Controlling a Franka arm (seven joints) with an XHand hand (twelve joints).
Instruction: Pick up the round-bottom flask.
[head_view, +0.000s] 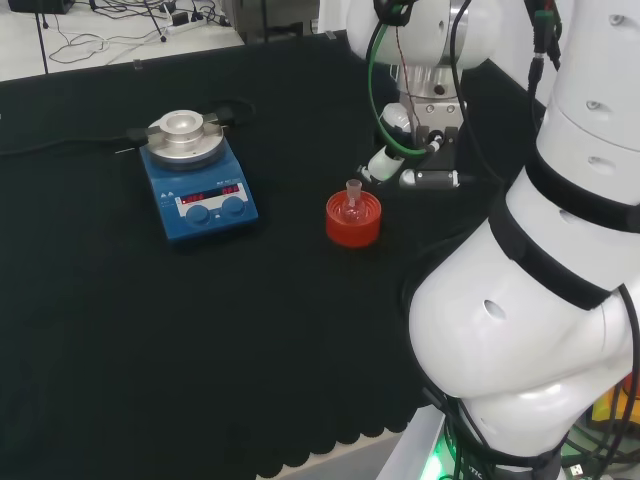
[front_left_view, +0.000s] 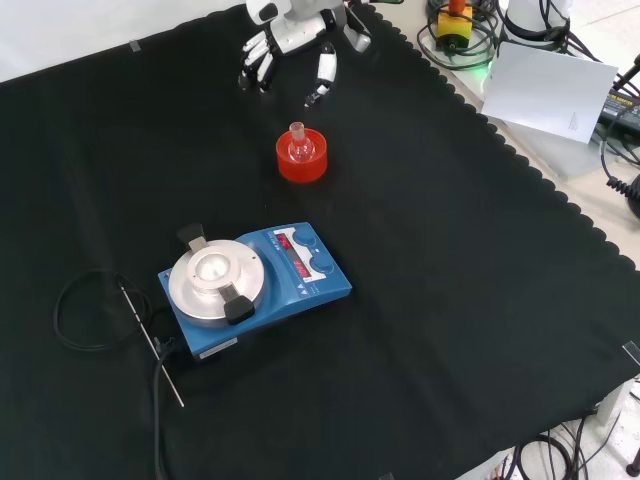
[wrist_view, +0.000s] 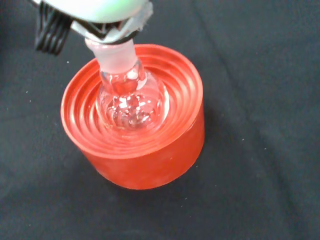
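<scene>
- Front view first: the round-bottom flask (front_left_view: 298, 147) is a small clear glass one, sitting upright in a red ribbed stand (front_left_view: 302, 162) on the black cloth (front_left_view: 450, 280), neck pointing up.
- Same view, the hand (front_left_view: 290, 45) hangs at the far end of the bench, beyond the stand and apart from it. Fingers are spread and dangling down, relaxed, nothing between them, not touching the flask.
- Nearer the camera and a bit left of the stand there's a blue hotplate stirrer (front_left_view: 255, 288) with a round silver top plate. Well apart from the flask. A black cable (front_left_view: 85, 315) loops on the cloth to its left, and a thin metal rod (front_left_view: 152, 345) lies just beside it.
- Head view: the flask (head_view: 352, 203) in the stand (head_view: 353, 222) is about mid-cloth, with the hand (head_view: 400, 160) just up and to the right of it, in the air. The stirrer (head_view: 198, 185) is off to the left.
- Wrist view is looking right down on the flask (wrist_view: 131, 102). It's seated in the middle dip of the stand (wrist_view: 135, 150), bulb resting on the ribbed rings, frosted neck tilted slightly toward a blurred white bit of the hand (wrist_view: 95, 12).
- Can't really tell if there's anything inside the flask, just glare in the glass.
</scene>
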